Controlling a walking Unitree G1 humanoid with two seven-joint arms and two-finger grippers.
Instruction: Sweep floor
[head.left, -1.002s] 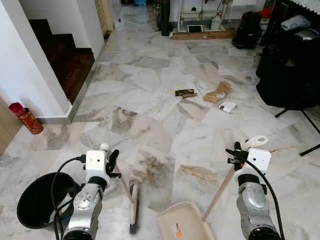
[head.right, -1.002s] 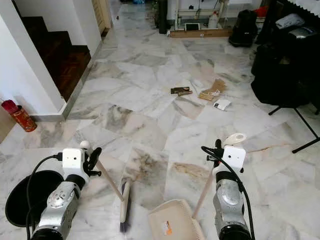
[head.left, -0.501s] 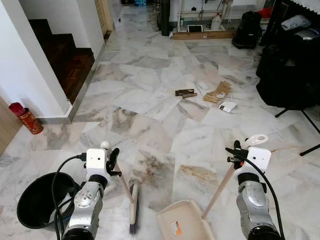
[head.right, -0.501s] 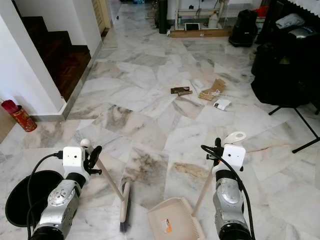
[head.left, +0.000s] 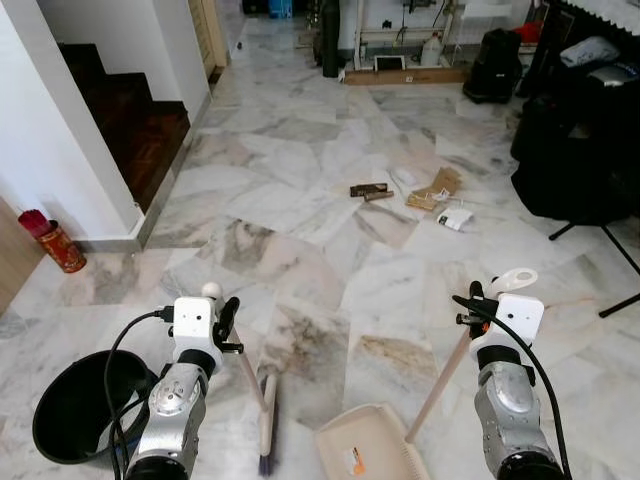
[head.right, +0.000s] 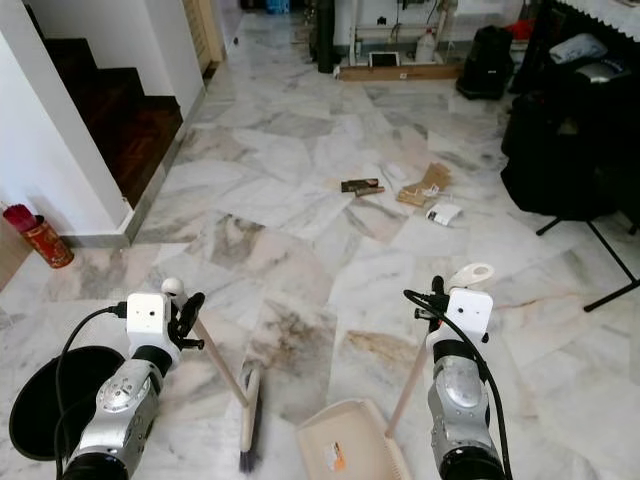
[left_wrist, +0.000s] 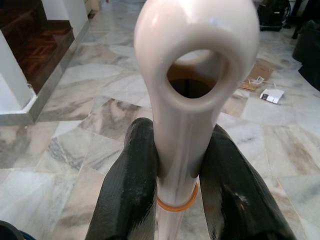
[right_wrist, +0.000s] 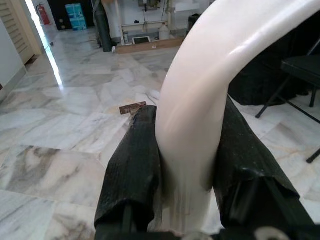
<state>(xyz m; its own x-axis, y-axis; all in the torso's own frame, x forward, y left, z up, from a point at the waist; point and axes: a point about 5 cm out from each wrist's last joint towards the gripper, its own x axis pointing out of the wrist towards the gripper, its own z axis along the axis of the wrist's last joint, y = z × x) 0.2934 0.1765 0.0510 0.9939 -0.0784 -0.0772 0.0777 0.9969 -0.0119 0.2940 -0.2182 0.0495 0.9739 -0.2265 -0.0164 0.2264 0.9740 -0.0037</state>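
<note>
My left gripper (head.left: 226, 326) is shut on the cream broom handle (left_wrist: 192, 100), low on the left. The handle slants down to the broom head (head.left: 266, 420), which rests on the marble floor. My right gripper (head.left: 468, 308) is shut on the pale dustpan handle (right_wrist: 200, 100). Its wooden shaft runs down to the beige dustpan (head.left: 362, 455), which lies just right of the broom head. Ahead on the floor lies litter: torn cardboard pieces (head.left: 436, 187), a dark flat strip (head.left: 368, 189) and a white card (head.left: 455, 217).
A black round bin (head.left: 72, 405) stands by my left arm. A red can (head.left: 56, 243) leans at the white wall corner, with dark wooden stairs (head.left: 130, 115) behind it. Black bags and a stand's legs (head.left: 590, 160) crowd the right side. Boxes line the far wall (head.left: 405, 72).
The whole picture has shifted slightly, so the camera has moved a little. Both grippers keep their hold. Broom head and dustpan stay in about the same place.
</note>
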